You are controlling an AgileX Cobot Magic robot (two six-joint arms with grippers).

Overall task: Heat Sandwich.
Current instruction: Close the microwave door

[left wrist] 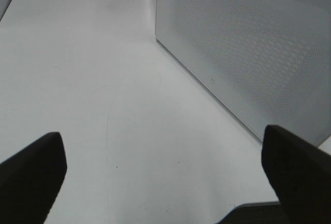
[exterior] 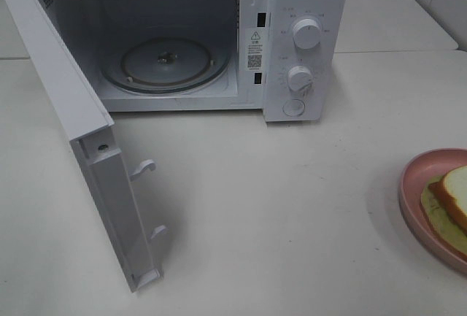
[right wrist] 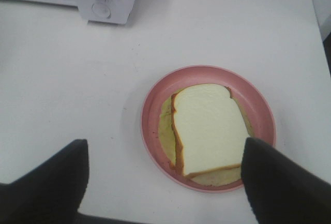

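The sandwich (right wrist: 209, 130), thick white bread with a tan crust over a pale yellow-green filling, lies on a round pink plate (right wrist: 155, 105) on the white surface (exterior: 277, 206). In the high view the plate sits at the right edge of the surface, well apart from the white microwave oven (exterior: 303, 39), and only part of the plate and sandwich shows there.

My right gripper (right wrist: 164, 182) hangs above the plate with its two dark fingers (right wrist: 46, 182) spread wide, grasping nothing; one finger overlaps the plate's rim in the wrist view, though I cannot tell whether it touches.

My left gripper (left wrist: 165, 180) is also released, its dark fingers (left wrist: 31, 175) far apart over bare surface, just beside the perforated white outer face of the microwave door (left wrist: 248, 48).

That door (exterior: 80, 133) stands swung fully open toward the left of the high view, its two latch hooks (exterior: 144, 168) pointing out. Inside the cavity a round glass turntable (exterior: 166, 63) lies flat. Two white round knobs (exterior: 307, 33) sit one above the other on the control panel, with a round button beneath them.
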